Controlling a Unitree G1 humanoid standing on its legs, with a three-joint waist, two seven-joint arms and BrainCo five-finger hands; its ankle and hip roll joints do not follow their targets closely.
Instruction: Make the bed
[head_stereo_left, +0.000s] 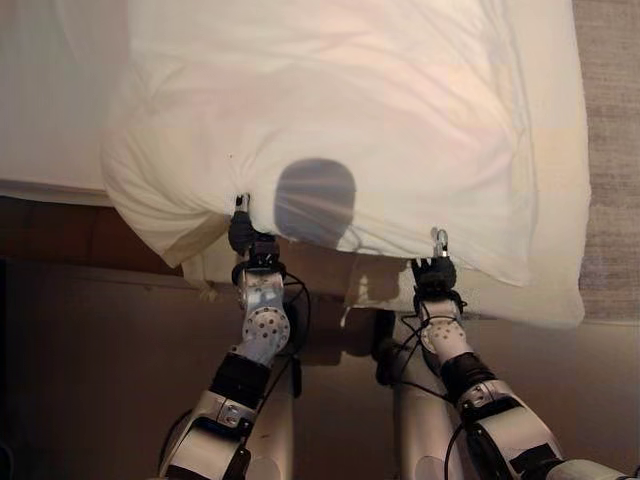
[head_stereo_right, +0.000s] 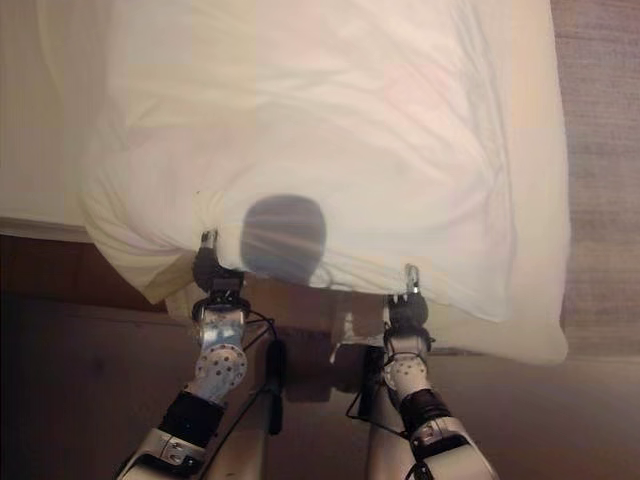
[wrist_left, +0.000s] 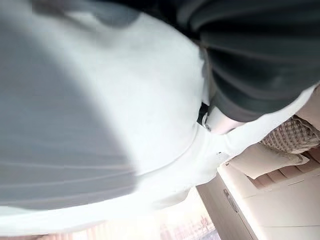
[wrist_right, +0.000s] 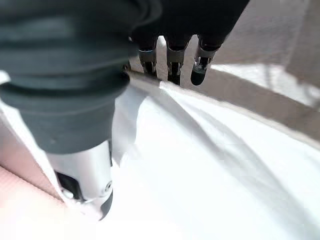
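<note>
A puffy white duvet (head_stereo_left: 350, 120) lies over the bed (head_stereo_left: 50, 100), and its near edge is lifted off the bed's foot. My left hand (head_stereo_left: 243, 232) is shut on that edge at the left, where the cloth puckers into folds around it; up close its dark cover (wrist_left: 250, 65) lies against the white cloth (wrist_left: 125, 125). My right hand (head_stereo_left: 436, 268) is open at the same edge further right. In the right wrist view its fingers (wrist_right: 172, 65) are open at the hem while the thumb (wrist_right: 85, 175) shows against the cloth (wrist_right: 210, 165).
A dark wooden bed frame (head_stereo_left: 80, 235) runs below the mattress at the left. Grey carpet (head_stereo_left: 610, 150) lies along the bed's right side, and brown floor (head_stereo_left: 80, 380) lies in front. A woven cushion (wrist_left: 292, 137) and pale furniture (wrist_left: 270, 200) stand off to the side.
</note>
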